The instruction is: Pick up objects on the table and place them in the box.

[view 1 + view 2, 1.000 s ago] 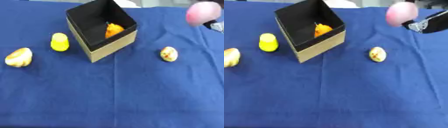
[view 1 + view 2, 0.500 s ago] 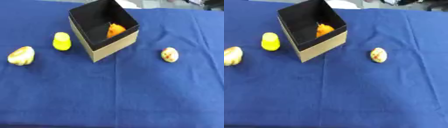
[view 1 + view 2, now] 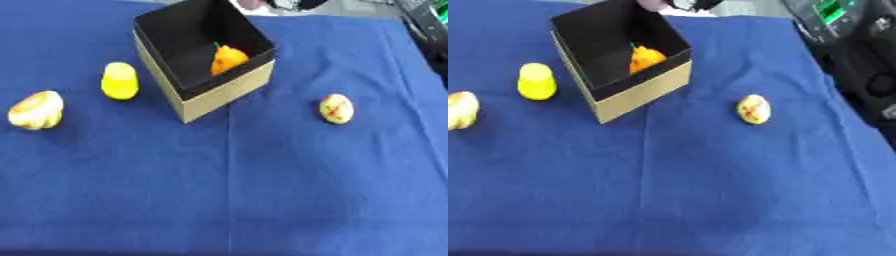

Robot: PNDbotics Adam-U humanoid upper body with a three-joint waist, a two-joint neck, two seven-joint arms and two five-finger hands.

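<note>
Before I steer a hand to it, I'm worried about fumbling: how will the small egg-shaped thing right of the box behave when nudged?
The egg-shaped thing looks rounded all over, so it will probably roll. The blue cloth may slow it. It looks small, so likely light.

A blue-covered worktop (image 3: pixel 710 190) carries an open box (image 3: pixel 636 92) at the back, with an orange object (image 3: pixel 646 57) inside. Left of the box stands a yellow object (image 3: pixel 536 81); farther left, a pale rounded one (image 3: pixel 460 110). A pale egg-shaped object (image 3: pixel 753 108) lies to the box's right.
</note>
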